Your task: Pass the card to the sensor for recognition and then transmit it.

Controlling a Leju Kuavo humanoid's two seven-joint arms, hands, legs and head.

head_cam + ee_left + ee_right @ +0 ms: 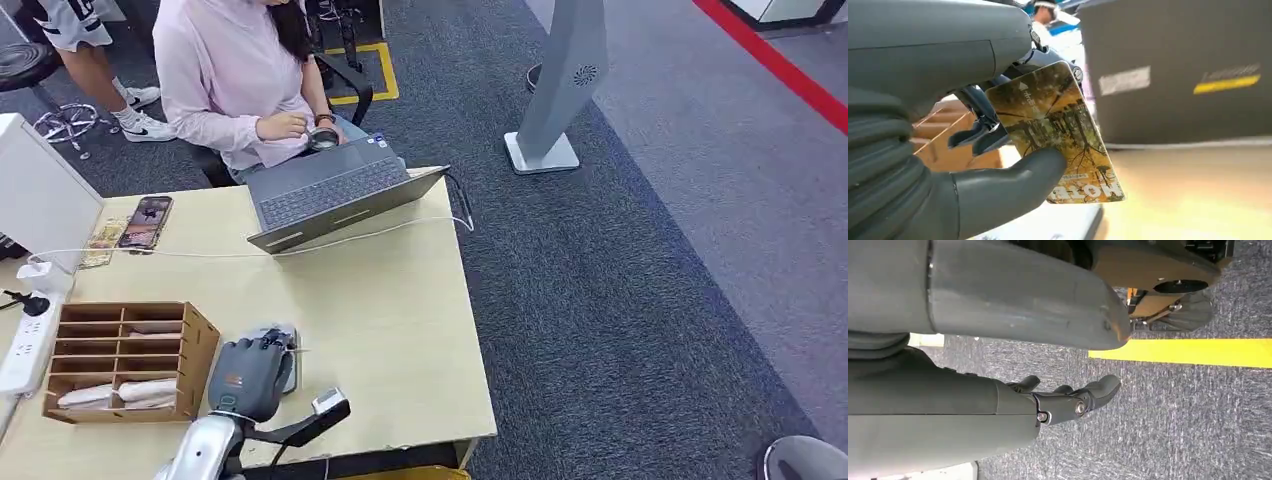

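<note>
Pinching the card (1058,135) between thumb and fingers, left hand (250,375) over the sensor (288,352), right hand (1068,400) released, fingers apart

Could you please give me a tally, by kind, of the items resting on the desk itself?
Laptop: 1
Phone: 1
Wooden organiser: 1
Power strip: 1
Card sensor: 1
Total: 5
The card is held in the left hand, so it is not counted.

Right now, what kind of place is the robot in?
Probably an office or lab work area: a person works at a laptop on a wooden desk, over grey carpet with floor tape.
</note>
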